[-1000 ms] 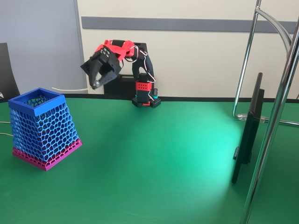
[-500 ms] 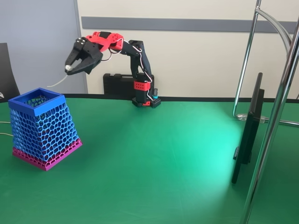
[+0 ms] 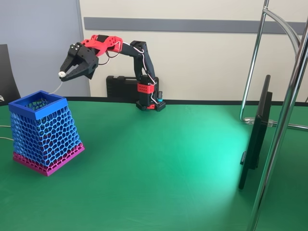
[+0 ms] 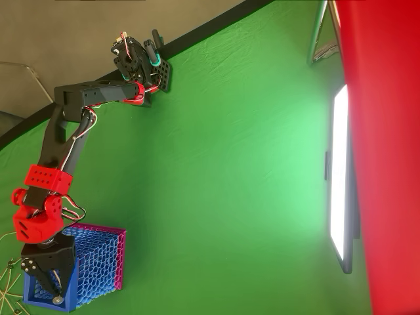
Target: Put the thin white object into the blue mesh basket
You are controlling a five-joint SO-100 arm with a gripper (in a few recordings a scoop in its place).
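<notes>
One gripper (image 3: pixel 64 73) is seen raised in the fixed view, jaws closed on the thin white object (image 3: pixel 54 87), which hangs from the fingertips down toward the rim of the blue mesh basket (image 3: pixel 42 131) just below. The lower end is possibly inside the opening; too thin to confirm. From overhead, the gripper (image 4: pixel 52 293) is placed over the basket (image 4: pixel 98 262), on the green table (image 4: pixel 230 197).

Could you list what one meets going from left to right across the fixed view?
Blue mesh basket → gripper holding the thin white object → black case → arm base → dark screen seen edge-on → chrome stand.
</notes>
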